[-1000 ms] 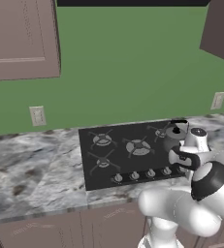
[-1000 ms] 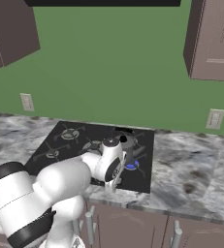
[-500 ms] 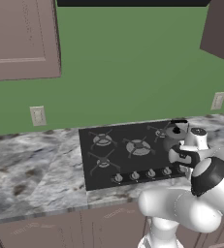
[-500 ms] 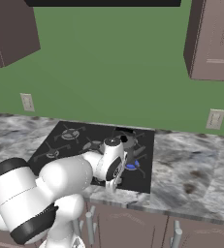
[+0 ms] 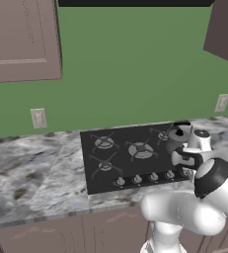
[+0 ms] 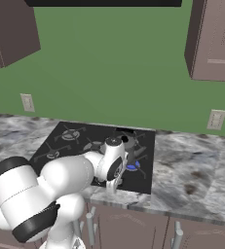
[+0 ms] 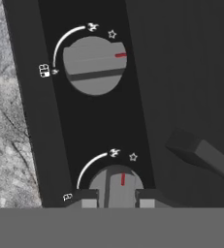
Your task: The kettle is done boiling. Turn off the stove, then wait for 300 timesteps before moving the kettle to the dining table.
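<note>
Since 1 s ago: gripper [image 7: 113,201] clenched on nearer knob [image 7: 115,186]. 2 knobs in hand view, 1 kettle [image 5: 178,140], 1 stove [image 5: 130,155].

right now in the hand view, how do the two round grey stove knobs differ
The upper round grey knob stands free, while the lower round grey knob sits between the tips of the tool. The upper knob's grip bar lies crosswise in the picture and its red mark points sideways; the lower knob's bar runs up the picture and its red mark points up. Both sit on the black glass cooktop with white dial markings.
</note>
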### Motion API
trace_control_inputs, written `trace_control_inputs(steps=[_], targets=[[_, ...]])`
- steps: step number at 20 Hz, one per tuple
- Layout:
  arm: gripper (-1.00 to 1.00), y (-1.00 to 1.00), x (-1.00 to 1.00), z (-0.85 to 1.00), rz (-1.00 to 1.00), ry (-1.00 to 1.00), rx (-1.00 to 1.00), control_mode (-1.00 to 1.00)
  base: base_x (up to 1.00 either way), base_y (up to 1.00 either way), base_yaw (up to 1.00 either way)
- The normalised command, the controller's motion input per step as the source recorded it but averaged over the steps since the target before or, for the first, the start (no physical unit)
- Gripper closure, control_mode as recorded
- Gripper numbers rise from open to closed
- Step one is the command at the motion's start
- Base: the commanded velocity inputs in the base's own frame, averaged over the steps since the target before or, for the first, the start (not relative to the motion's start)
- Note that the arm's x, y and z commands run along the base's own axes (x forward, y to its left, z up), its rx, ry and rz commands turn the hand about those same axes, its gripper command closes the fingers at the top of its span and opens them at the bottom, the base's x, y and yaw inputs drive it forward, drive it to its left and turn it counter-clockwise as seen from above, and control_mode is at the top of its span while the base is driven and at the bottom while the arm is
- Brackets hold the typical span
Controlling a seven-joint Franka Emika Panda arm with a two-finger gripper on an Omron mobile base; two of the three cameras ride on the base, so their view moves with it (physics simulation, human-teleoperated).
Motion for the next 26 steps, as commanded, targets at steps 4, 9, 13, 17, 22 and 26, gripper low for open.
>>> trace_control_inputs(steps=[4,9,13,17,22,26], targets=[[1.00,0.06,0.00,0.00,-0.01,0.05,0.00,-1.00,0.00,0.00,0.00],[1.00,0.01,0.00,0.00,-0.05,0.04,0.00,-1.00,0.00,0.00,0.00],[1.00,0.00,0.00,0.00,-0.09,0.03,0.00,-1.00,0.00,0.00,0.00],[1.00,0.00,0.00,0.00,-0.11,0.04,0.00,-1.00,0.00,0.00,0.00],[1.00,0.00,0.00,0.00,-0.12,0.02,0.01,-1.00,0.00,0.00,0.00],[1.00,0.00,0.00,0.00,-0.13,0.00,0.03,-1.00,0.00,0.00,0.00]])
